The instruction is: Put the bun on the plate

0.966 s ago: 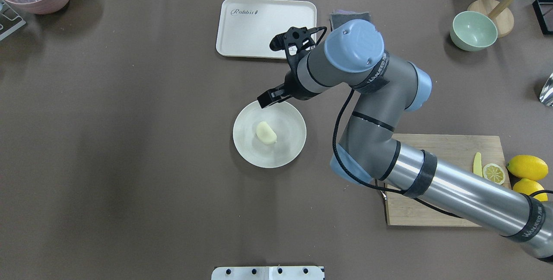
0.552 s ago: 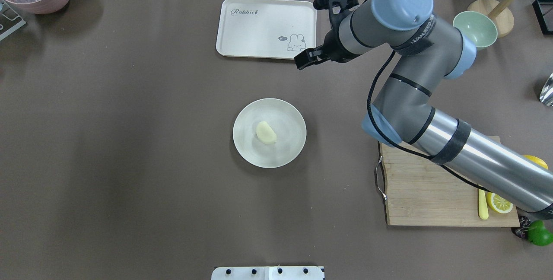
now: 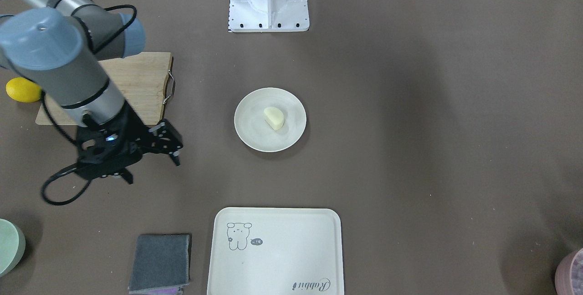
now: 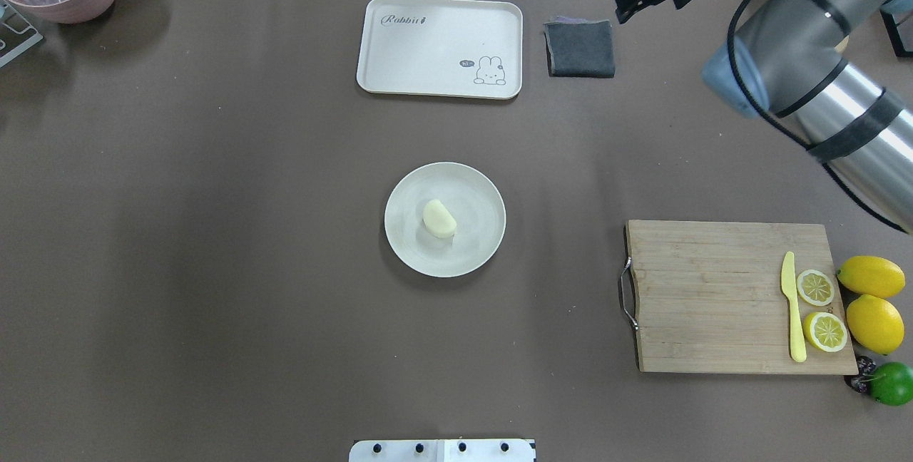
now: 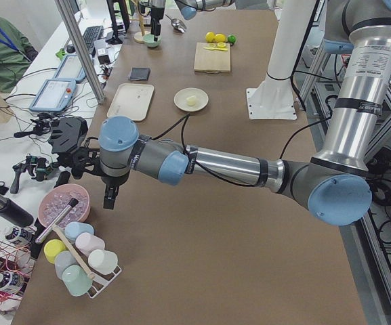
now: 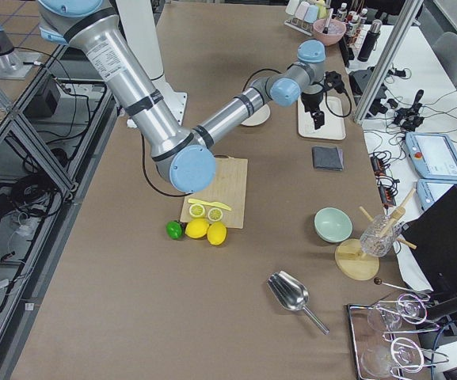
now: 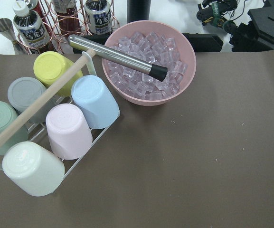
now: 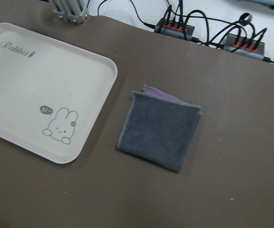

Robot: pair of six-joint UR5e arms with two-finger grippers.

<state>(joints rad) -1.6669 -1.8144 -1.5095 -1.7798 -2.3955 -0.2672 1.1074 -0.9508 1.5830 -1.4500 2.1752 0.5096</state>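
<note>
The pale bun (image 4: pixel 439 219) lies flat side down on the round off-white plate (image 4: pixel 485 198) at the table's middle, also seen from the front as the bun (image 3: pixel 273 118) on the plate (image 3: pixel 253 129). My right gripper (image 3: pixel 153 170) is open and empty, well away from the plate, hovering near the grey cloth; in the overhead view the right gripper (image 4: pixel 633 0) sits at the far edge. My left gripper (image 5: pixel 107 198) shows only in the exterior left view, beside the pink ice bowl, and I cannot tell its state.
A cream tray (image 4: pixel 428 48) and a grey cloth (image 4: pixel 579 48) lie at the far side. A wooden cutting board (image 4: pixel 713 298) with lemon slices and a knife sits at the right, lemons beside it. A pink ice bowl (image 7: pixel 148 66) and a cup rack (image 7: pixel 56 128) stand at far left.
My right arm has drawn back from just above the plate toward the far right corner. The bun has stayed put on the plate.
</note>
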